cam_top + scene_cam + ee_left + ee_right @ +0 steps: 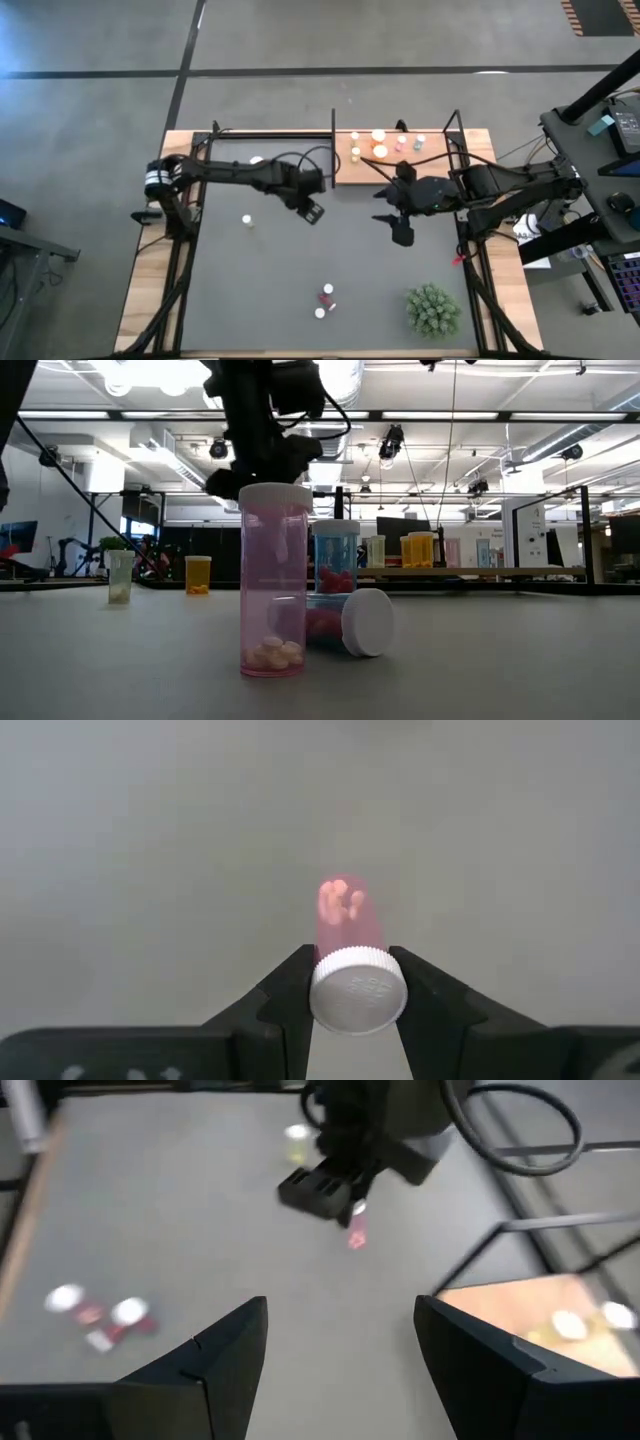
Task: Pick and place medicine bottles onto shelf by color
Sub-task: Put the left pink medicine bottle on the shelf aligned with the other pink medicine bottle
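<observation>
My left gripper (312, 210) hangs over the middle of the dark mat, left of the shelf, shut on a pink medicine bottle (342, 915) with a white cap. The right wrist view shows that bottle (355, 1232) below the fingers, clear of the mat. My right gripper (400, 232) hovers open in front of the shelf (345, 172), holding nothing. Several bottles stand on the shelf board. More bottles (325, 298) are grouped near the mat's front: one pink bottle (273, 580) stands upright and a magenta one (345, 625) lies on its side. My left gripper pinches the pink bottle at its white cap (358, 992) between the two fingers (290, 985), one on each side of the cap. The fingers come from above, slanting down. The bottle hangs below them, body pointing at the mat, lifted clear.
A small pale bottle (247, 220) and a white-capped one (257, 160) stand on the left part of the mat. A green spiky plant (432, 310) sits at the front right. Black frame posts (458, 125) rise beside the shelf. Bare mat lies between the grippers and the front group.
</observation>
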